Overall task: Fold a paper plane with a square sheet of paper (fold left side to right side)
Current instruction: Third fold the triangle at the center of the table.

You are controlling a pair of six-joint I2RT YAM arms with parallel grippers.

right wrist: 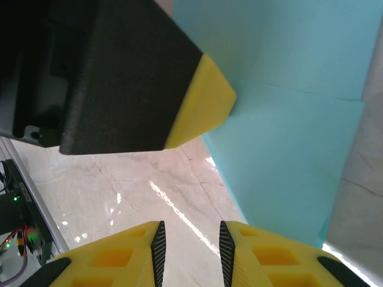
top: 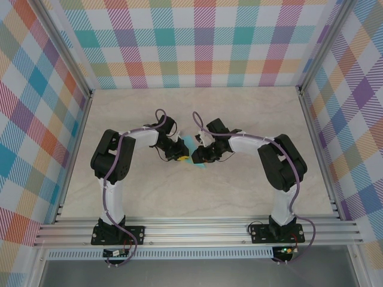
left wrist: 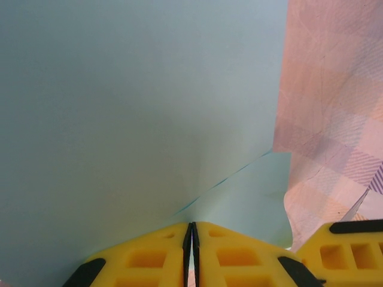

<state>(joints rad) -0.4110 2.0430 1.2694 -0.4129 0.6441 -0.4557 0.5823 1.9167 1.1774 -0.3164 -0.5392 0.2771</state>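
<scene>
the left pincer (left wrist: 191,226) is clenched on the turquoise paper (left wrist: 131,119) (a crease runs to its tips) in the middle of the tabletop (top: 239,119), while the right pincer (right wrist: 191,224) stands released just beside it.

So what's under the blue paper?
The marble table shows around the paper, which is pinched by the left claw. Whatever lies right beneath the paper is covered.

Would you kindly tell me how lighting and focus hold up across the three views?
Top external: even light, sharp, no harsh shadows on the table. Left wrist: the turquoise paper sits very close, pale and washed out, the plaid wall beside it soft. Right wrist: bright glare streaks on the table, paper edges crisp.
</scene>
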